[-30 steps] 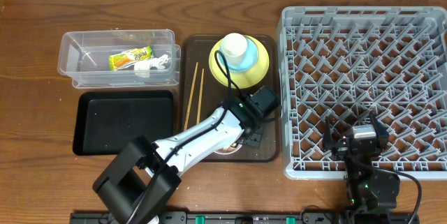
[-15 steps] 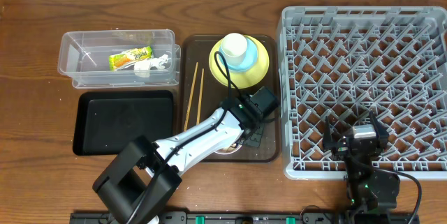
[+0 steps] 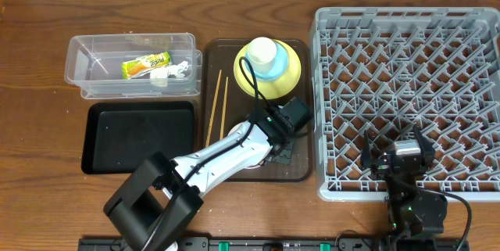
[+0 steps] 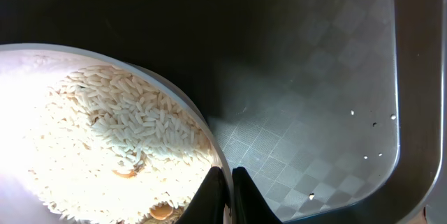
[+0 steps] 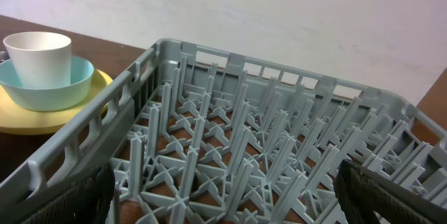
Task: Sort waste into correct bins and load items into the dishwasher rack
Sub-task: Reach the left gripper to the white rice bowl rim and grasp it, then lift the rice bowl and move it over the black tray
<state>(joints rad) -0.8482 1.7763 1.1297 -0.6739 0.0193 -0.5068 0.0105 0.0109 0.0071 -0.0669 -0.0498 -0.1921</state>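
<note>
Left gripper [image 4: 227,182] closed onto white bowl [image 4: 140,69] rim; rice [image 4: 126,126] inside

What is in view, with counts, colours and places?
square plastic dishwasher rack: one, grey, right.
rectangular plastic tub: one, clear, far left.
printed snack wrapper: one, yellow-green, in tub.
crumpled paper napkin: one, white, in tub.
shallow rectangular tray: one, black, near left.
large serving tray: one, brown, centre.
thin wooden chopsticks: two, tan, serving tray's left.
round plate: one, yellow, serving tray's far end.
blue bowl: one, light blue, on plate.
small cup: one, white, in blue bowl.
white bowl: one, white, serving tray's near end.
rice-like scraps: many, beige, in white bowl.
left claw: one, black, shut on white bowl's rim.
right claw: one, black, open, above rack.
</note>
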